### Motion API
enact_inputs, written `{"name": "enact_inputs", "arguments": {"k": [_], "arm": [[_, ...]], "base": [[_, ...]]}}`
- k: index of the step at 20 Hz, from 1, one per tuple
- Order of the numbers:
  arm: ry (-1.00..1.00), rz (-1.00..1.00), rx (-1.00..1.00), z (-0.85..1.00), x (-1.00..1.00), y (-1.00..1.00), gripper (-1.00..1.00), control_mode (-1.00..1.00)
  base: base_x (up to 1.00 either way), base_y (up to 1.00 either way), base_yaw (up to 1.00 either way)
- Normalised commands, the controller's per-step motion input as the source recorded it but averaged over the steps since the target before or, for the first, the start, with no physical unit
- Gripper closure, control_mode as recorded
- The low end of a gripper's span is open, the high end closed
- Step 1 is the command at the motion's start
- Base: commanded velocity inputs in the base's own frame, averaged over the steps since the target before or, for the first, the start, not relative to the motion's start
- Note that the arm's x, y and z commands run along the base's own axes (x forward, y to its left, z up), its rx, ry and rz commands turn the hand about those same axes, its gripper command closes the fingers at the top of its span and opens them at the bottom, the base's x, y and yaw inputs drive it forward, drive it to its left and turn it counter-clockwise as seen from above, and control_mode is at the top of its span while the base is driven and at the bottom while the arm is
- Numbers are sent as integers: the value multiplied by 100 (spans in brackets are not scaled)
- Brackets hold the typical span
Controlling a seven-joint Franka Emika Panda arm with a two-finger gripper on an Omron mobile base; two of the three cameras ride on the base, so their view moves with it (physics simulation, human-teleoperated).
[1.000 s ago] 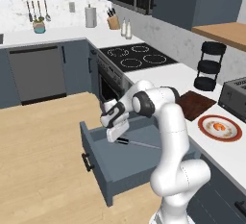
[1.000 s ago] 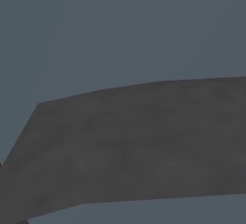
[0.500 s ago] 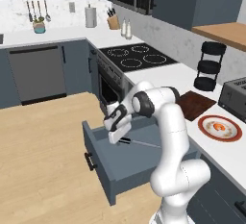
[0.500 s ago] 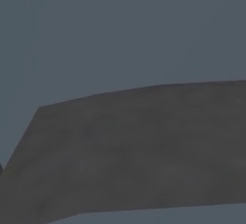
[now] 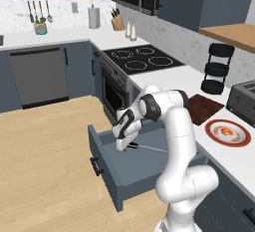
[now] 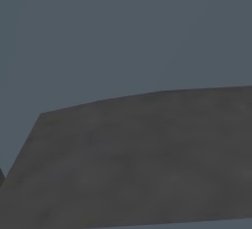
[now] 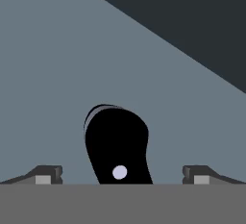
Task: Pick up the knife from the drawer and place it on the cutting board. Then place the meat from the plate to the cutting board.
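Since the earlier frame the arm has dipped a little lower into the drawer [image 5: 130, 169], bringing the jaws [image 5: 123, 144] down onto the knife [image 5: 142, 147]; the drawer has also shifted slightly inward.

Counted: one drawer, one knife, one cutting board [image 5: 203, 108], one plate [image 5: 228, 132], one piece of meat [image 5: 229, 131] (the knives in the tan block at the far corner are a separate lot).

The jaws stand wide, holding nothing. In the hand view the two fingertips [image 7: 48, 174] sit far apart at either side, and the knife's black handle [image 7: 117, 146] lies squarely between them, clear of both pads, its rivet showing close to the hand. Whether the tips touch the drawer floor cannot be told.

From the left base view the handle end lies right under the jaws, while the thin silver blade runs away from them toward the robot's body, flat on the drawer bottom. Beyond the jaws, past the arm on the bench, lies the plate with the meat on its white centre, and just beyond it the cutting board, bare.
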Motion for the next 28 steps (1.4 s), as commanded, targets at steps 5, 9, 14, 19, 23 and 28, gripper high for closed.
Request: {"name": "enact_inputs", "arguments": {"k": [5,9,14,19,23,28], "arm": [[3,0,0,-24,-4,0,100,-100],[0,0,0,-13,-37,-1,100,-100],[0,0,0,2,-53,13,100,-100],[-17,0,3,84,-36,63,100,-100],[-37,1,0,100,2,49,100,-100],[-35,7,0,100,3,2,100,-100]], "base": [[0,0,0],[0,0,0],[0,0,0],[0,0,0],[0,0,0],[0,0,0]]}}
